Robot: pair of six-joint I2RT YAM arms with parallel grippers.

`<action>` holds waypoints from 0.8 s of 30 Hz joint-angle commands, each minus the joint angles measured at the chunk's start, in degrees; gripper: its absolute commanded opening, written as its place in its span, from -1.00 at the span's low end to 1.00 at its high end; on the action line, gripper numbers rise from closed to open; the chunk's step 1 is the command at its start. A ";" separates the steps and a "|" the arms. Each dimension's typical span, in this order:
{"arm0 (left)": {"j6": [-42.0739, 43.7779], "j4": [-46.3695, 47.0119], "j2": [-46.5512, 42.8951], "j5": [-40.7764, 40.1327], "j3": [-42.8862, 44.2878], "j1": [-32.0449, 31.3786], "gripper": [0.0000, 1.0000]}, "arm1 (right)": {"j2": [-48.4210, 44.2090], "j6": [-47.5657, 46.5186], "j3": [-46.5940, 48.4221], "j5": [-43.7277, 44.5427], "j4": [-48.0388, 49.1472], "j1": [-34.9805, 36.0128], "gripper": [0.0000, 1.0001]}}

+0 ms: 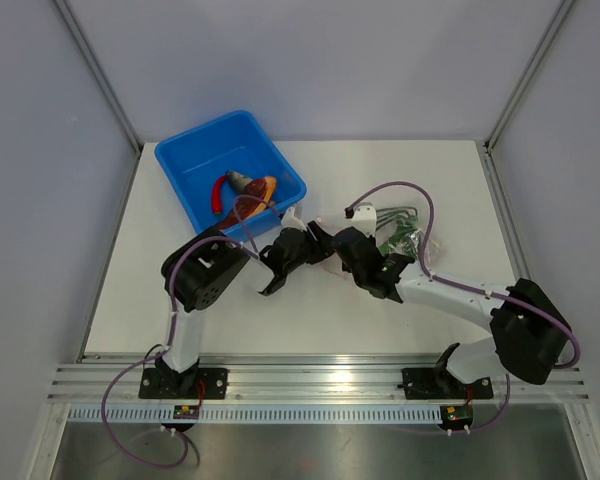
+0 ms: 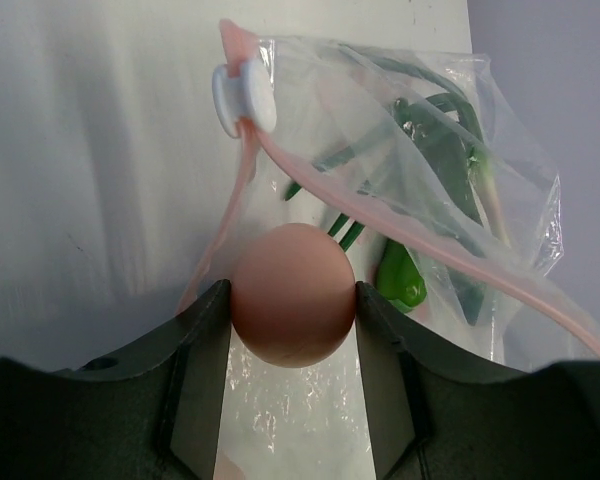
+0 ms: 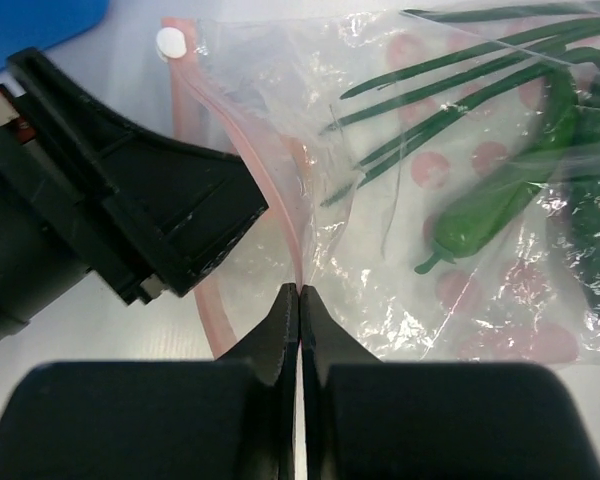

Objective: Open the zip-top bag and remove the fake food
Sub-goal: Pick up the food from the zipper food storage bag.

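Egg (image 2: 292,275) sits clamped in the left hand (image 2: 292,305). Right hand (image 3: 299,298) pinches closed on the zip-top bag (image 3: 400,250), which spreads toward upper right.

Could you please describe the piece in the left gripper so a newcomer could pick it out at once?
Find the clear zip-top bag on the white table; the left gripper is at its open pink-edged mouth. Clamped in it is an egg-shaped piece, smooth and pinkish-tan, unlike the green pieces inside the bag.
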 commanded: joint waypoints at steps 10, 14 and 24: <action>1.17 5.42 -6.86 5.08 -7.79 0.25 -0.25 | 1.22 2.72 1.89 -5.60 0.36 -7.96 -1.00; 1.78 6.65 -8.52 7.27 -9.20 0.25 -0.26 | 2.63 2.98 2.59 -6.13 -0.52 -8.58 -1.00; 8.55 0.24 -19.51 2.80 -12.98 0.07 -0.27 | 1.84 4.04 1.80 -8.24 -0.79 -9.81 -1.00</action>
